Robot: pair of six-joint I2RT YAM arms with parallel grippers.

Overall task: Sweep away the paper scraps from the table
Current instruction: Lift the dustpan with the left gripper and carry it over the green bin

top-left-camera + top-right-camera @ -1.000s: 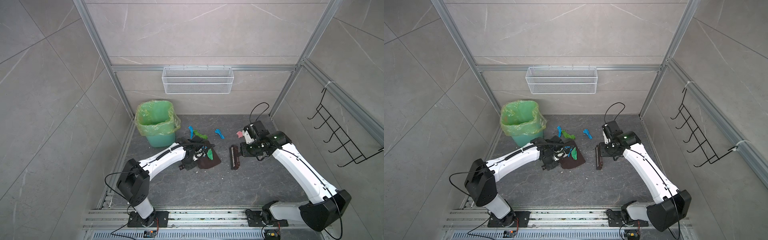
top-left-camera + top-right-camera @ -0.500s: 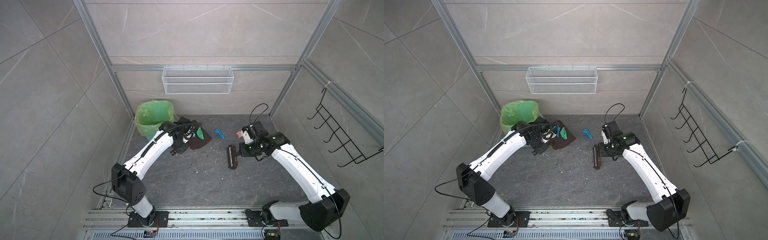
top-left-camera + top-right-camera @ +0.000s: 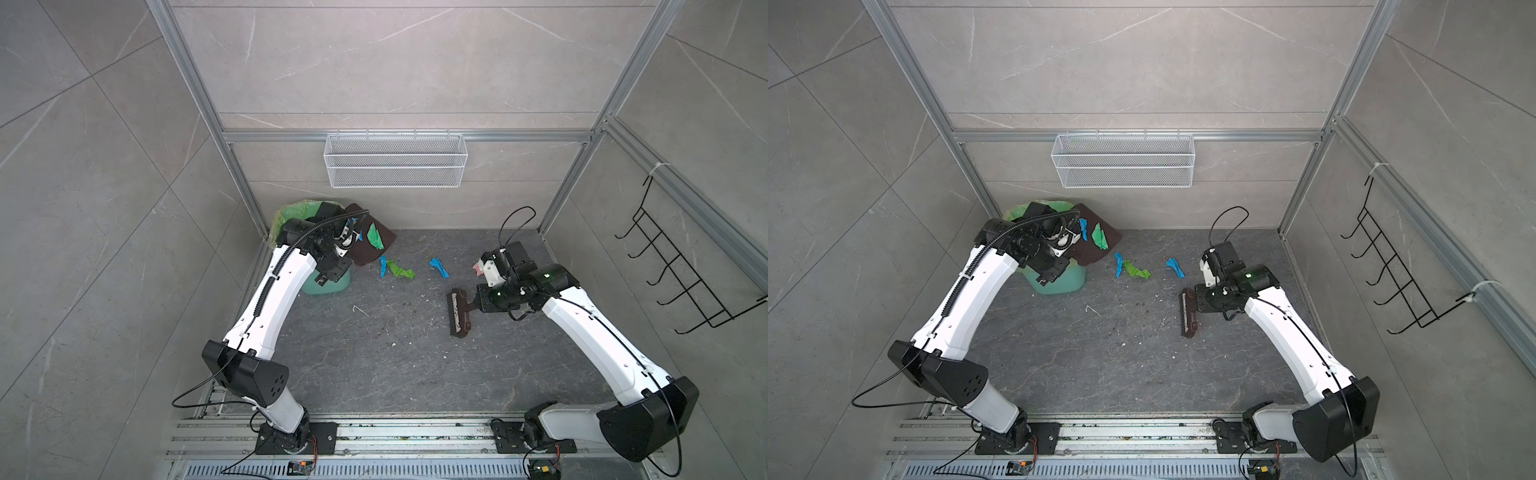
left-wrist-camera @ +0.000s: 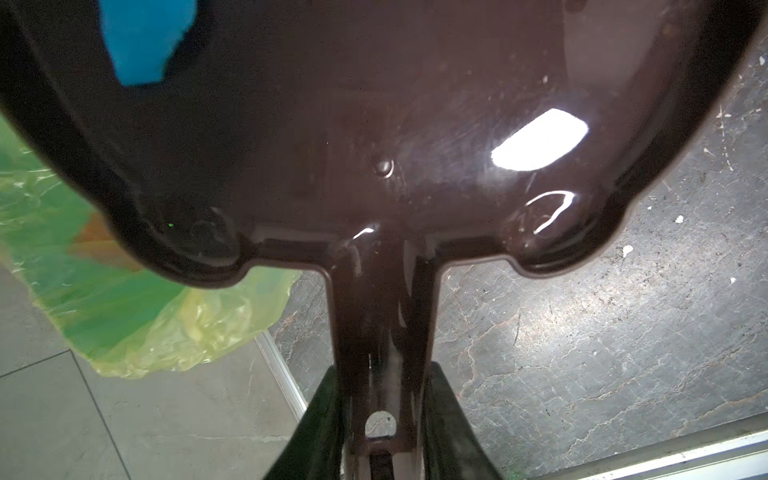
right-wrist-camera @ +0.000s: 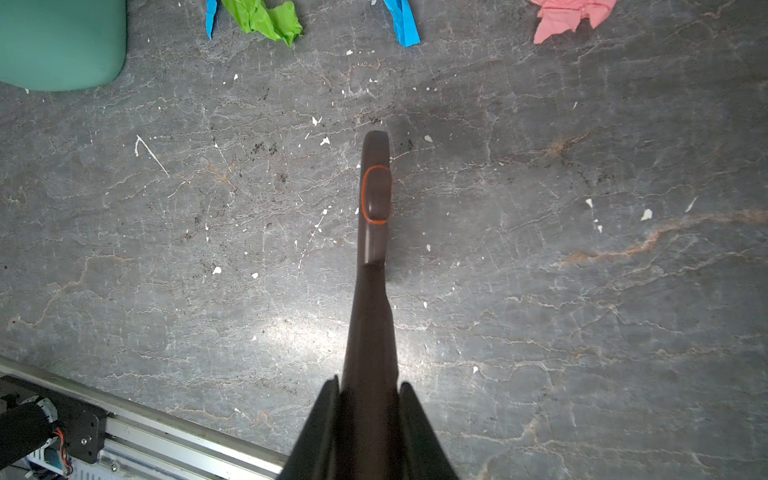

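Observation:
My left gripper (image 3: 343,241) (image 4: 384,370) is shut on the handle of a dark brown dustpan (image 3: 365,255) (image 3: 1090,253), held up at the rim of the green-lined bin (image 3: 291,212). A green scrap (image 3: 376,237) and a blue scrap (image 3: 1084,228) lie in the pan. My right gripper (image 3: 482,299) (image 5: 370,382) is shut on a brown brush (image 3: 458,313) (image 5: 374,199) whose head is held above the table (image 3: 374,365). Behind the brush lie paper scraps: a blue and green pair (image 3: 395,268), a blue one (image 3: 439,267) and a pink one (image 5: 569,14).
A white wire basket (image 3: 395,166) hangs on the back wall and a black hook rack (image 3: 685,282) on the right wall. Small white crumbs dot the table. Aluminium rails (image 3: 374,432) run along the front edge by both arm bases.
My left arm has lifted the dustpan with its scraps off the table's middle and carried it back left to the bin. The brush has shifted slightly to the left.

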